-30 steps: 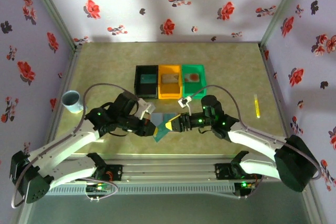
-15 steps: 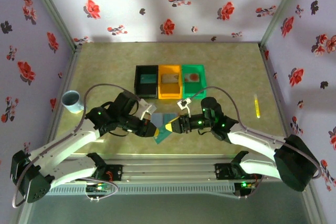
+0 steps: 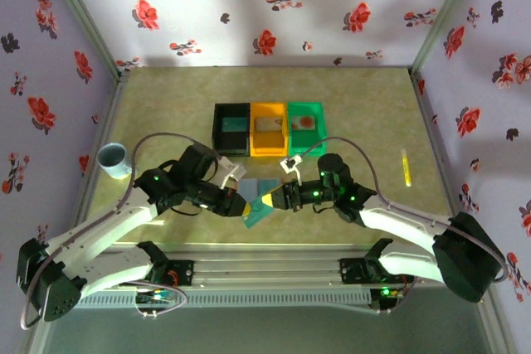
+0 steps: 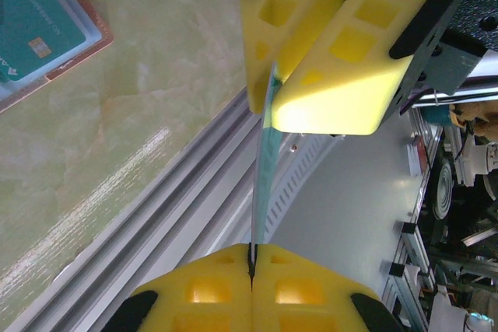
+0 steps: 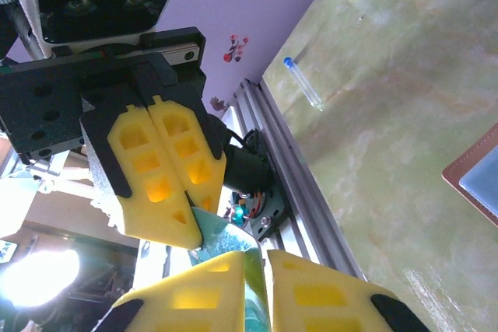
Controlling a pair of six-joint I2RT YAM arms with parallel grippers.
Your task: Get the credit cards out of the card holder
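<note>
A teal credit card (image 3: 259, 215) hangs well above the table near the front rail, pinched at one end. My left gripper (image 3: 243, 205) is shut on one edge; in the left wrist view the card (image 4: 264, 169) runs edge-on from my left gripper (image 4: 251, 258) up to the right gripper's fingers (image 4: 327, 44). My right gripper (image 5: 263, 270) is closing on the opposite edge of the card (image 5: 226, 227), facing the left fingers (image 5: 159, 169). The card holder (image 4: 82, 17) lies open on the table behind, with another teal card (image 4: 35, 25) in it; its corner (image 5: 475, 180) also shows.
Black (image 3: 231, 128), orange (image 3: 268, 128) and green (image 3: 305, 124) bins stand in a row behind the holder. A blue cup (image 3: 113, 160) sits at the left, a yellow-green pen (image 3: 405, 167) at the right. The metal rail (image 4: 156, 215) runs along the near edge.
My right gripper has moved a little left and its jaws are closing on the free end of the teal card. The left gripper has kept its grip and place.
</note>
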